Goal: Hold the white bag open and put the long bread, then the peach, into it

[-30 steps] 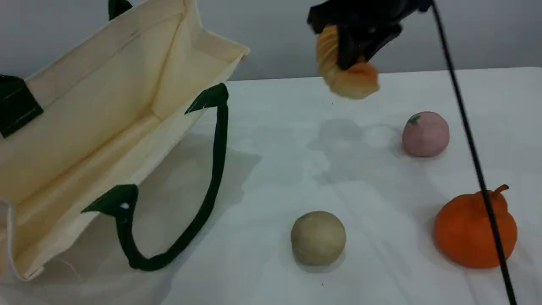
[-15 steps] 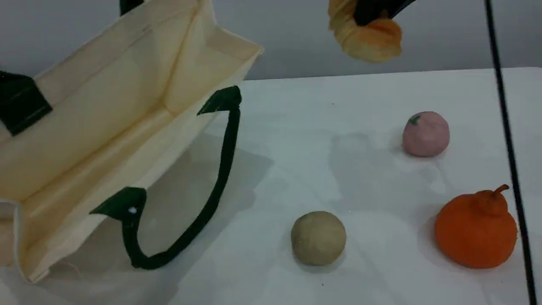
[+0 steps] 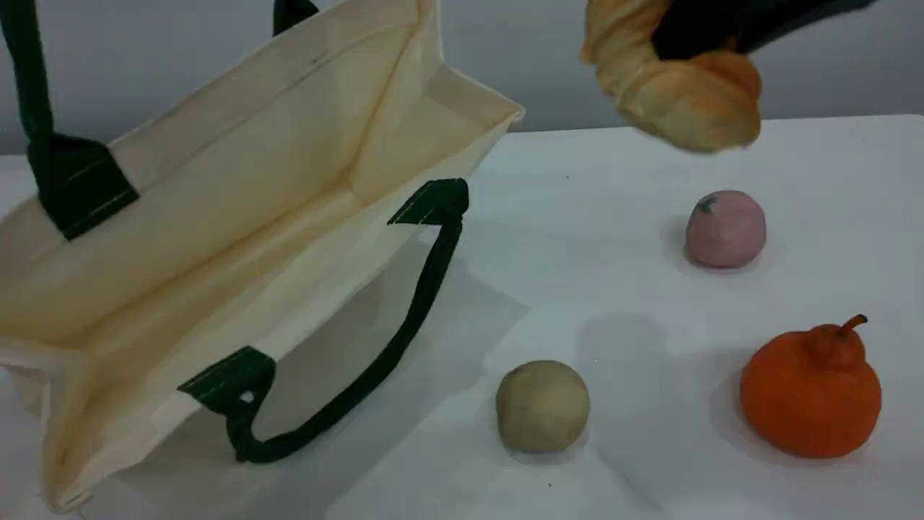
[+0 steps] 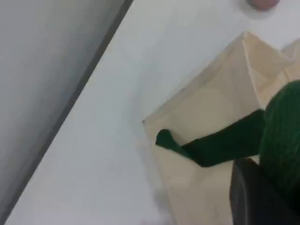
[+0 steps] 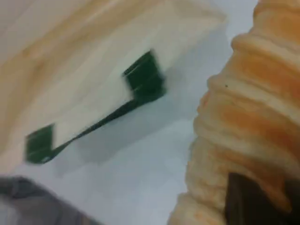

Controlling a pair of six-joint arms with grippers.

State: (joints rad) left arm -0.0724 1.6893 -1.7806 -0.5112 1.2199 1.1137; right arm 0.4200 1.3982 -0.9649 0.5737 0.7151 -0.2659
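The white bag (image 3: 238, 217) lies tilted at the left with its mouth open toward the camera. Its far green handle (image 3: 29, 79) runs up out of the scene view; the near handle (image 3: 404, 325) droops onto the table. In the left wrist view my left gripper (image 4: 255, 197) is shut on the raised green strap (image 4: 281, 140). My right gripper (image 3: 696, 32) is shut on the long bread (image 3: 678, 90), which hangs in the air right of the bag's mouth and fills the right side of the right wrist view (image 5: 248, 117). The pink peach (image 3: 725, 228) rests on the table below the bread.
A plain beige ball (image 3: 542, 406) sits near the front centre of the white table (image 3: 592, 289). An orange fruit with a stem (image 3: 810, 393) stands at the front right. A grey wall runs behind the table.
The bag has been pulled to the right, opening wider. The right gripper rose with the bread, then came right and nearer the camera. The black cable has left the view.
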